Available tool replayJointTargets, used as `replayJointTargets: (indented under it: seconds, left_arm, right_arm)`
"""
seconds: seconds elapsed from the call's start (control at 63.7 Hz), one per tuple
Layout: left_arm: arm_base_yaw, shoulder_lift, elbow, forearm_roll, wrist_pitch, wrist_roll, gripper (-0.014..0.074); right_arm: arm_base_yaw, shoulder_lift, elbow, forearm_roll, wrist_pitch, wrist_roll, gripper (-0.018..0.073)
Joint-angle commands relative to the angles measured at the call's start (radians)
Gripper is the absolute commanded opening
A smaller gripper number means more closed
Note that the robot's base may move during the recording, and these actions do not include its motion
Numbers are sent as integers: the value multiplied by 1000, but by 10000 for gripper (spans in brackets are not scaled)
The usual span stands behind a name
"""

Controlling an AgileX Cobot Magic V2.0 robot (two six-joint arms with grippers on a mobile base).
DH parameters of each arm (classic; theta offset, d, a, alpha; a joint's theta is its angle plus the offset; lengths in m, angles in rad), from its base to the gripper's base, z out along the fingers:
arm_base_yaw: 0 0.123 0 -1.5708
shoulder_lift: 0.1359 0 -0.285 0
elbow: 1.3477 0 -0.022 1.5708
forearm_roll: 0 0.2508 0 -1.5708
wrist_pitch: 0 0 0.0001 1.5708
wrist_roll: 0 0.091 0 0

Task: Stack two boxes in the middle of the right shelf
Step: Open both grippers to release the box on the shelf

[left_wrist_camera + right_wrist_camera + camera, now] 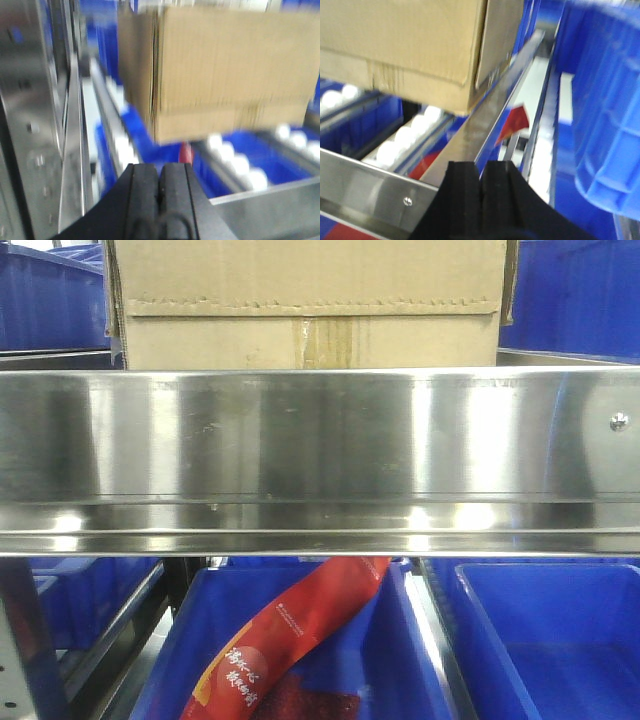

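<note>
Fingers: left gripper pressed together, empty; right gripper likewise, empty. Plain cardboard carton: on the steel shelf behind its front rail, ahead of and above both grippers, apart. Step, judged: one carton placed; second, unseen, needs fetching and stacking.

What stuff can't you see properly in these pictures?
- Front view: the cardboard box is cut off by the top edge; the shelf rail hides its bottom.
- Front view: the red packet is partly behind the rail.
- Second box: not seen anywhere.
- Left wrist view: blurred; the left gripper looks shut.
</note>
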Motion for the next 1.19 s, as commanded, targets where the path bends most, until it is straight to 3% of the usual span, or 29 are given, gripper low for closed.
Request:
replayJointTargets:
  seconds: [0.0,0.863,1.052,1.177]
  left_arm:
    - [-1,-59,37,-4,-78,-5,-111]
    - [1,-87,59,-2,-77,-5,-111]
    - [119,-125,150,-2,-142,-5,-111]
    - [216,-168,265,-2,-266,-5,-111]
  right_arm:
    - [-3,-71,22,-2,-58,-9,-155]
    - [-3,-108,22,-2,-86,-9,-155]
    - [-3,-108,22,-2,-86,-9,-155]
    - [-3,-108,22,-2,-86,-9,-155]
